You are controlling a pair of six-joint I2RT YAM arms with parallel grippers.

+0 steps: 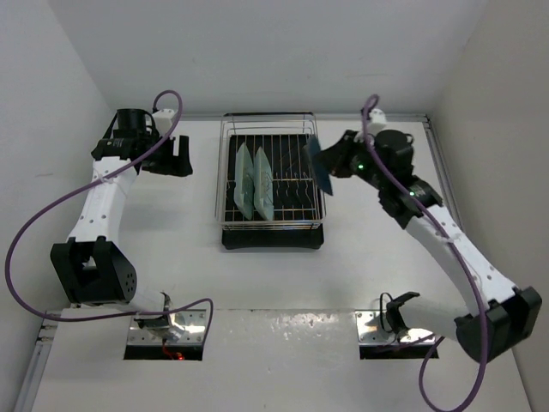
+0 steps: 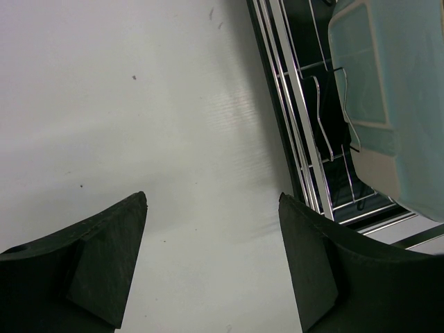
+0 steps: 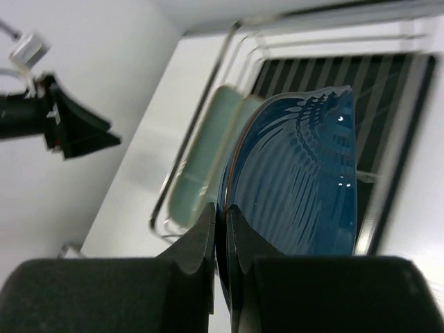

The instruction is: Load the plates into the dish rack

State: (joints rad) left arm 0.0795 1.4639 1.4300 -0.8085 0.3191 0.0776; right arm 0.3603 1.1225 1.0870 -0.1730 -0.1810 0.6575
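My R claw (image 3: 220, 216) pinched tight on dark blue plate (image 3: 298, 180), held on edge over dish rack (image 1: 273, 238) right rim. Two mint plates (image 1: 246, 178) stand inside. L claw (image 2: 211, 208) spread wide, holding nothing, left of rack.

Bright, even overhead light, soft shadows; right wrist view blurred, glare on the table (image 1: 283, 330).

The dish rack (image 1: 273, 225) is bright chrome wire, shiny metal, over a black drip tray (image 1: 273, 240), probably matt plastic. At its 3 o'clock side the dark blue plate (image 3: 298, 187) is glossy, its glaze finely ribbed. The mint plates (image 2: 388, 83) are smooth, satin. The white table (image 2: 139, 104) is matt, faintly specked.
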